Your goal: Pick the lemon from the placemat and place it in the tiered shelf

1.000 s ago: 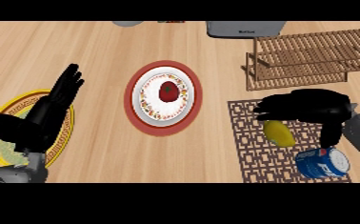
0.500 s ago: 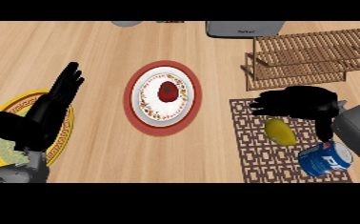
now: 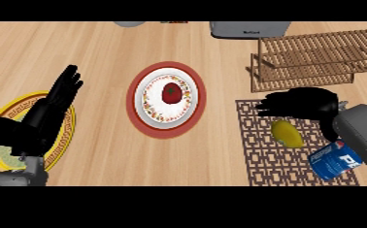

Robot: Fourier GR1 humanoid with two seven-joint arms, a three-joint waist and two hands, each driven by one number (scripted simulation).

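Right hand (image 3: 301, 103): open, holding nothing, just above the lemon (image 3: 287, 133).
Risk: lemon rolls on placemat (image 3: 265, 149) against the can (image 3: 335, 160).
Left hand (image 3: 50, 109): open, resting.

You're looking at a kitchen — a pale wooden counter (image 3: 100, 47) fills the frame. At centre sits a plate (image 3: 166, 98) with a red fruit on it, a slatted wooden tiered shelf (image 3: 308, 57) stands upper right, and a patterned placemat (image 3: 265, 149) lies lower right — a grey appliance (image 3: 249, 29) sits at the top edge.
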